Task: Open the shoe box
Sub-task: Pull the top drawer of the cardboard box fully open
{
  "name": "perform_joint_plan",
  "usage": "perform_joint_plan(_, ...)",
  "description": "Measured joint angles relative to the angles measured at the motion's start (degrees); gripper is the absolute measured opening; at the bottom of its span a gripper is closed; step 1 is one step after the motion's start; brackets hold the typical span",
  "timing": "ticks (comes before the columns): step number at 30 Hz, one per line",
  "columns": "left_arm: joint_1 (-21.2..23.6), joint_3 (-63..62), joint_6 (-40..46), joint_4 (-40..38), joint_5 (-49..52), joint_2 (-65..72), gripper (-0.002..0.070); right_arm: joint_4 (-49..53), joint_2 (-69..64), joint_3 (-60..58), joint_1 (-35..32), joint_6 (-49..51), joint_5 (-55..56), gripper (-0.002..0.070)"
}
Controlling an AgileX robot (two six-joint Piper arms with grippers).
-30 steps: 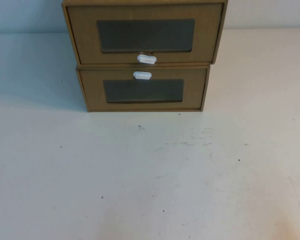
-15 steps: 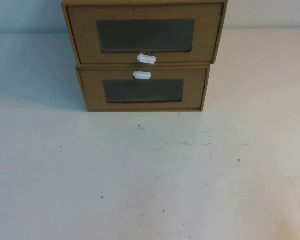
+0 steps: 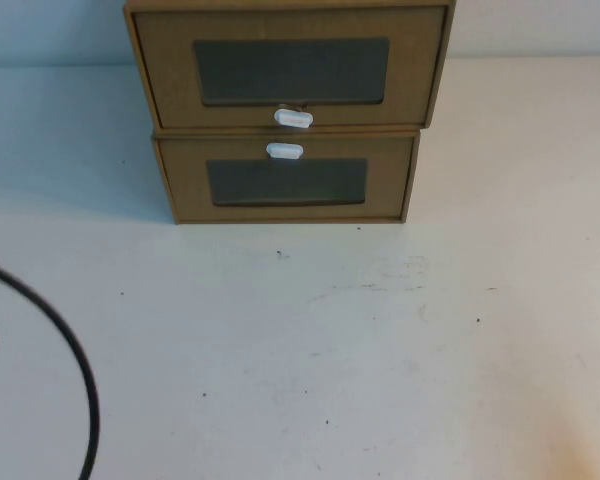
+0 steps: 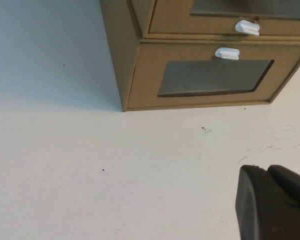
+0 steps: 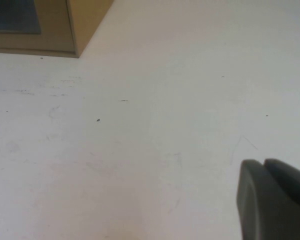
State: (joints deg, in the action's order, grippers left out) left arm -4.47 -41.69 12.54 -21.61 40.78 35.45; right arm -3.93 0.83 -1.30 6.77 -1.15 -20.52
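left gripper [image 4: 268, 171] and right gripper [image 5: 264, 163] hover low over table [image 3: 380, 350], jaws shut

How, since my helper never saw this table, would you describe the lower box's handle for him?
On the table, beyond where the left gripper and right gripper hover, two brown shoe boxes are stacked. The lower box carries a white handle. Unlike the upper handle below its window, this one sits above its dark window.

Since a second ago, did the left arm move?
Yes: its cable entered near-left of the shoe boxes; left end effector faces them, right end effector over table.
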Motion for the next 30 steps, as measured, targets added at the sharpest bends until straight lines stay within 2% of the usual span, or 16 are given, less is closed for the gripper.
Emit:
perform_joint_plan(7,0.0,-20.7,9.5,-3.0,8.0,18.9,-0.0005,0.0,0.0,0.0,0.0,0.0,0.0,-0.0013)
perform_joint_plan(16,0.0,-51.7,14.8,-10.3,14.8,42.9,-0.0005,0.0,0.0,0.0,0.0,0.0,0.0,-0.0014)
perform_joint_plan(25,-2.8,-82.2,15.0,-13.3,23.9,65.0,-0.0005,0.0,0.0,0.0,0.0,0.0,0.0,-0.0013)
perform_joint_plan(30,-3.7,-94.8,13.7,-15.1,27.9,75.0,-0.0005,0.0,0.0,0.0,0.0,0.0,0.0,-0.0014)
